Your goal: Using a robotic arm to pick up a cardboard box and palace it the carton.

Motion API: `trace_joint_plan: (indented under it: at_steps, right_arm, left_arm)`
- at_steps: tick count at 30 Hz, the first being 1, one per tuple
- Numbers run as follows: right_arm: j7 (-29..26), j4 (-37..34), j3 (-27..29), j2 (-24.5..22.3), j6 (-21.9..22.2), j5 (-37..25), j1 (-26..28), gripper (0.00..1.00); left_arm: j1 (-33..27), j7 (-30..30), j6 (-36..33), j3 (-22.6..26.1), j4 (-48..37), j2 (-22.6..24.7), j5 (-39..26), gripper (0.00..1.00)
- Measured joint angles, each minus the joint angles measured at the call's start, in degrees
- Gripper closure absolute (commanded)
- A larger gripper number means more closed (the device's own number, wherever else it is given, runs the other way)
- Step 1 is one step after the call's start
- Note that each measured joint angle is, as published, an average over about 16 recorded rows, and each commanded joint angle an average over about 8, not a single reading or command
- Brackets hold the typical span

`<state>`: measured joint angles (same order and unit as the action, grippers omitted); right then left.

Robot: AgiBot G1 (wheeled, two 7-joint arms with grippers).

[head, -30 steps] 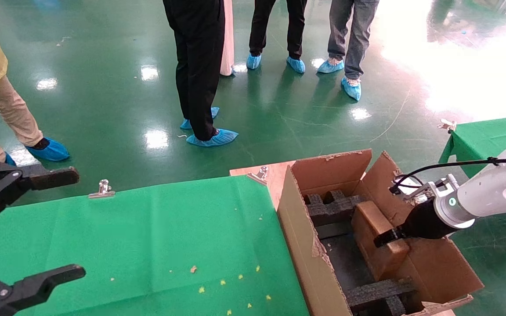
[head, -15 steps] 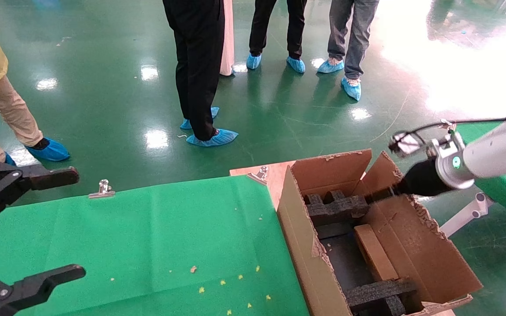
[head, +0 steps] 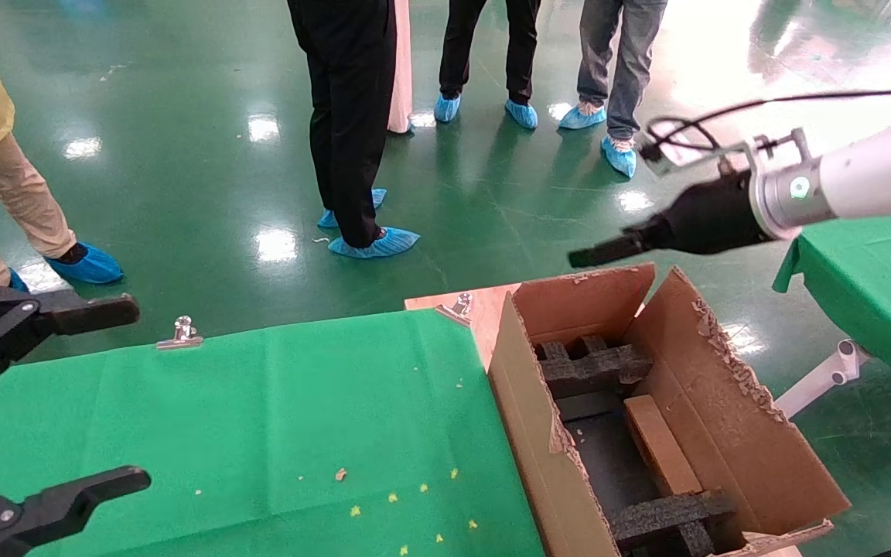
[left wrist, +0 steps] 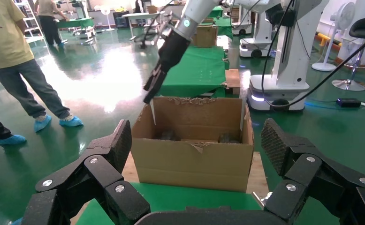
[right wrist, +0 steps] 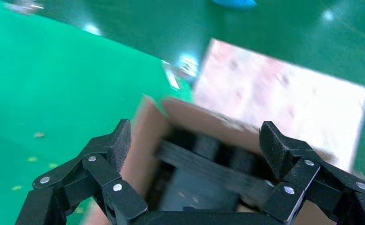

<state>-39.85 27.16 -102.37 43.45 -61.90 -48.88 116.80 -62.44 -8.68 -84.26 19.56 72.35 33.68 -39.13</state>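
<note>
The carton [head: 527, 418] stands open at the right end of the green table, with black foam inserts [head: 588, 367] inside. The small cardboard box [head: 658, 449] lies inside it against the right wall. The robotic arm [head: 871, 174] is my right arm; its gripper [head: 608, 249] hangs open and empty above the carton's far flap. In the right wrist view the gripper [right wrist: 197, 133] looks down at the carton [right wrist: 140, 140] and foam [right wrist: 209, 164]. My left gripper [head: 132, 393] is parked open at the left edge. In its own view the left gripper [left wrist: 197, 140] faces the carton [left wrist: 190, 159].
A green cloth [head: 260, 425] covers the table, held by metal clips [head: 181, 333]. A wooden board [head: 476, 305] lies under the carton. Several people [head: 349, 124] stand on the floor beyond. A second green table [head: 871, 263] is at the right.
My right gripper let go of the cardboard box inside the carton, then rose up and out above the far flap. The box settled against the right wall. The left arm has not moved.
</note>
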Motion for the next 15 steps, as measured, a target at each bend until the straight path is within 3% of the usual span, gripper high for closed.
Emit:
trace_joint_plan:
  at_steps: [15]
  right_arm:
    - [2.0,7.0,3.8,-2.5,-5.0,5.3,2.7,0.00]
  left_arm:
    - [0.0,0.0,0.0,0.0,0.0,0.0,0.0,0.00]
